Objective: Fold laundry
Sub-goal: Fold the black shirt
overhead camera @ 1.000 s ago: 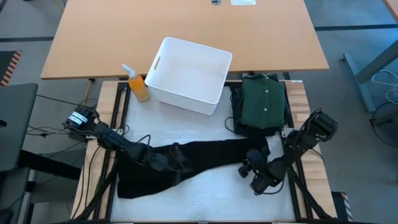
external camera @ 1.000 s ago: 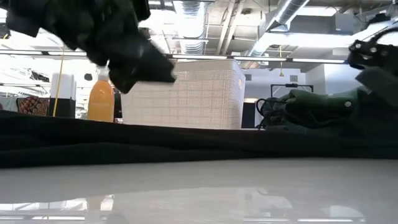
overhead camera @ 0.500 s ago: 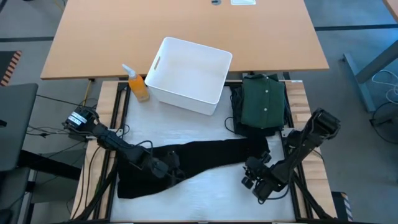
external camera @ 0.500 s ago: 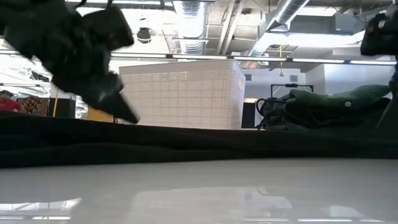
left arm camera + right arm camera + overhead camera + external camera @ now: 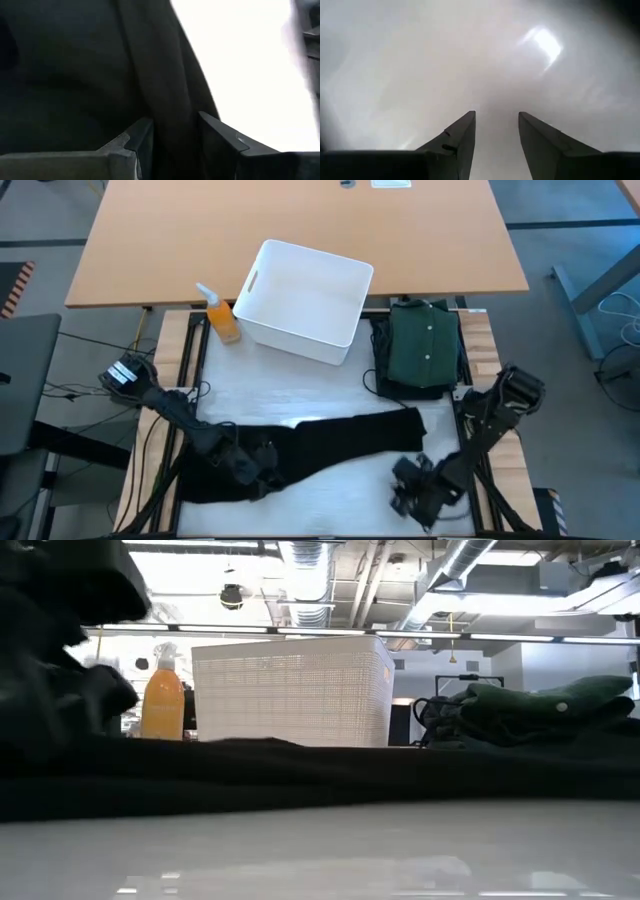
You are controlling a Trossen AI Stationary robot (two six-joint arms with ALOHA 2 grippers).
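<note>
— Left gripper is down on the black garment near the table's front left corner, fingers parted with a ridge of cloth between them.

— Gripped?

— Can't tell. Right gripper, part open and empty, hovers over bare table near the front right corner.

— I'd pinch the hem squarely, then lift slowly.

— Green shirt is folded at the back right.
</note>
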